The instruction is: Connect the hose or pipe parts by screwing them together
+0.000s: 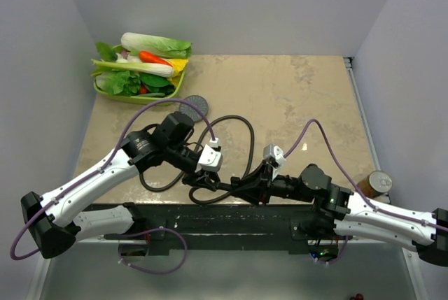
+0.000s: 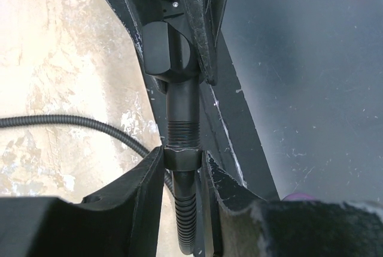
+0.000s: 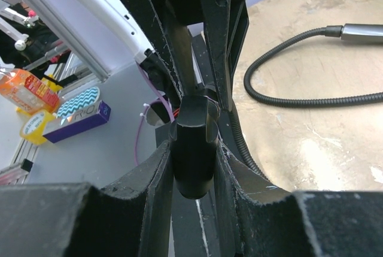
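Gripping the hose nut [image 2: 182,159] in my left hand [image 2: 182,155], right hand [image 3: 194,149] closed on the threaded fitting [image 2: 182,113] above it, I risk cross-threading if either tilts; engagement perhaps barely begun.

Overhead view: soft, even light from above, no hard glare on the table [image 1: 294,97], shadows faint and fuzzy-edged, and the walls [image 1: 231,6] an even pale grey. Over to the left wrist camera: the hose nut [image 2: 181,156] is crisp at centre, while the fingers [image 2: 134,203] of the left gripper [image 2: 182,167] at 6 o'clock go soft and nearly black. The tabletop at 10 o'clock is almost washed out. Right wrist view: a dull sheen on the shower head handle [image 3: 192,131]. The right gripper [image 3: 192,170] has blurred fingers [image 3: 146,191] at 6 o'clock, there's a bright patch on the stone at 4 o'clock, and the clutter at 9 o'clock is slightly soft.
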Controlling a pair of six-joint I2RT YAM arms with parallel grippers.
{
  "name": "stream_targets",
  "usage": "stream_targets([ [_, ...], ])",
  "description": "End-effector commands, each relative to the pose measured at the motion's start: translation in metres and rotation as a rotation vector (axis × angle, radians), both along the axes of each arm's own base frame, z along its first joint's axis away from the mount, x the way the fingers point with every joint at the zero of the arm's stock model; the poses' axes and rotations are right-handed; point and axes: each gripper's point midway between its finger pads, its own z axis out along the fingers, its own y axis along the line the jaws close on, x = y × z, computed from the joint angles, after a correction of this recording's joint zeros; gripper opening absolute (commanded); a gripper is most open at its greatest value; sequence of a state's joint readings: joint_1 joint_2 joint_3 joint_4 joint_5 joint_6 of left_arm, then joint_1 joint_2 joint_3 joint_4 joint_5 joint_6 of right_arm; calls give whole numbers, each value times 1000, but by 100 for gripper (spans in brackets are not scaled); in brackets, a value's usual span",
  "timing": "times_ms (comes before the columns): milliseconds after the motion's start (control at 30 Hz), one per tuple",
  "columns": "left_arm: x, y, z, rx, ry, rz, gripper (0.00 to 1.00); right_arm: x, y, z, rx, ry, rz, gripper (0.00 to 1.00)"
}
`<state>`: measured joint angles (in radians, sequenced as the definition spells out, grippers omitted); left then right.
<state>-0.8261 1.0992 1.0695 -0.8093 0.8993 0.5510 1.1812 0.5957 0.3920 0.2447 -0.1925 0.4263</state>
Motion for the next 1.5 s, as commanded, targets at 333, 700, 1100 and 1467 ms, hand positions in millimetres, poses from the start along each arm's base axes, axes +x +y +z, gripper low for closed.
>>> stream_targets([
  [333, 14, -13, 29, -124, -162, -21, 0, 9, 15, -17, -75, 168, -47, 0],
  [700, 30, -11, 17, -77, -215, 56, 0, 14, 10, -28, -142, 212, -96, 0],
  [1100, 39, -7, 8, -46, -257, 85, 0, 15, 12, -36, -183, 374, -147, 0],
  [1467, 38, -6, 7, -46, -257, 83, 0, 5, 16, -39, -11, 513, -99, 0],
])
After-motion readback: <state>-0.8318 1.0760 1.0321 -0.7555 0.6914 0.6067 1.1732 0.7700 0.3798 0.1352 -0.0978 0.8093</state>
